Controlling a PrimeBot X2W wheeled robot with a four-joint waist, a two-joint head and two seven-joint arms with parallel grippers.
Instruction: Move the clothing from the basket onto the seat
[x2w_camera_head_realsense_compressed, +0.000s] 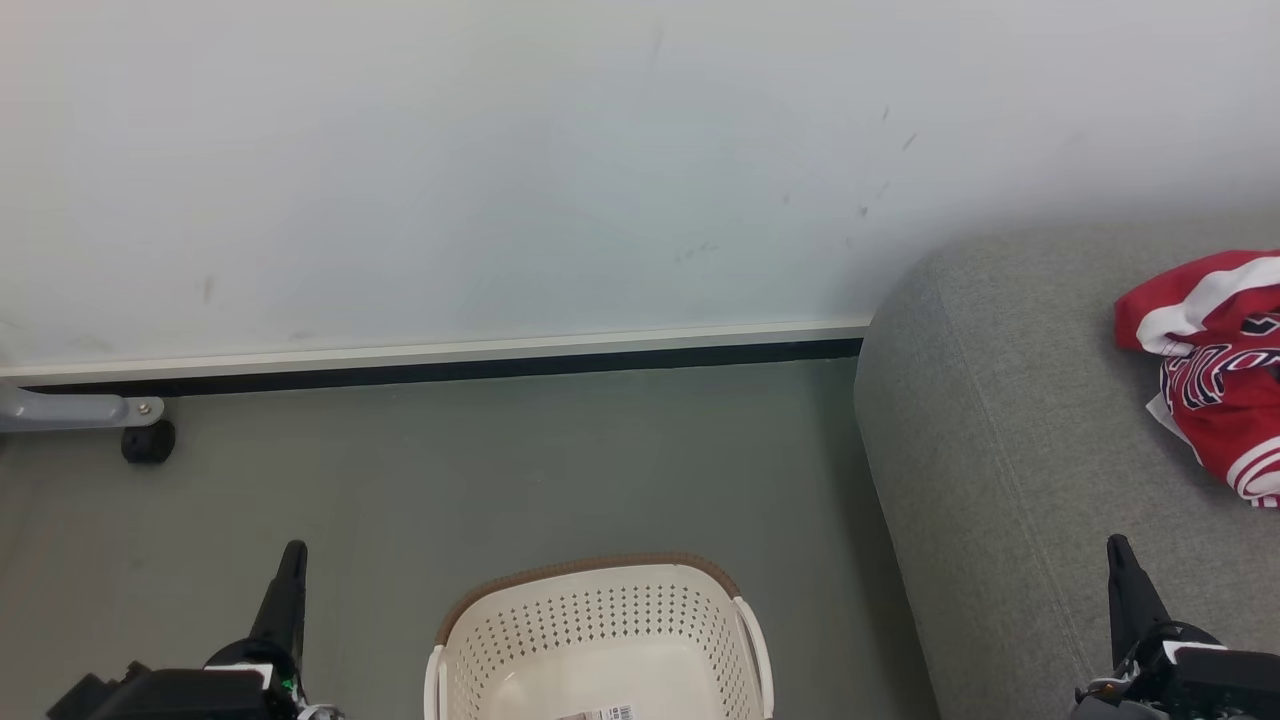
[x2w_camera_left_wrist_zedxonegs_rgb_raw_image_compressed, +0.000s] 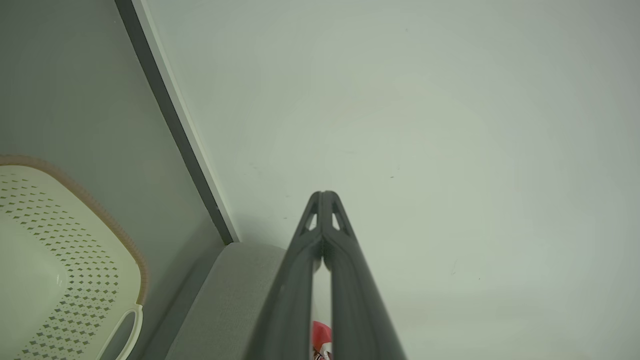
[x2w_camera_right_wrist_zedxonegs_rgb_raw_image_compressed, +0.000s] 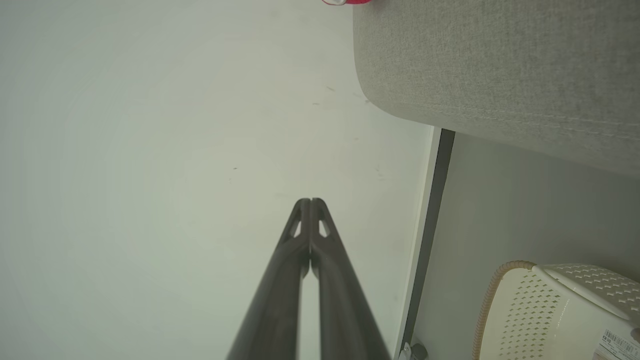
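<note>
The cream basket (x2w_camera_head_realsense_compressed: 600, 610) with a brown rim stands on the floor at the bottom centre of the head view, and what I see of its inside holds no cloth. Red clothing (x2w_camera_head_realsense_compressed: 1215, 370) with white trim and dark lettering lies crumpled on the grey seat (x2w_camera_head_realsense_compressed: 1000, 450) at the right. My left gripper (x2w_camera_head_realsense_compressed: 293, 552) is shut and holds nothing, left of the basket. My right gripper (x2w_camera_head_realsense_compressed: 1117, 545) is shut with nothing in it, over the seat's front part. The wrist views show each gripper (x2w_camera_left_wrist_zedxonegs_rgb_raw_image_compressed: 323, 194) (x2w_camera_right_wrist_zedxonegs_rgb_raw_image_compressed: 310, 201) with tips pressed together, the basket (x2w_camera_left_wrist_zedxonegs_rgb_raw_image_compressed: 45, 260) (x2w_camera_right_wrist_zedxonegs_rgb_raw_image_compressed: 550, 310) and the seat (x2w_camera_left_wrist_zedxonegs_rgb_raw_image_compressed: 225, 300) (x2w_camera_right_wrist_zedxonegs_rgb_raw_image_compressed: 500, 65).
A white wall with a dark baseboard (x2w_camera_head_realsense_compressed: 450, 365) runs behind the grey floor (x2w_camera_head_realsense_compressed: 500, 470). A grey metal leg with a black caster (x2w_camera_head_realsense_compressed: 148, 440) stands at the far left by the wall.
</note>
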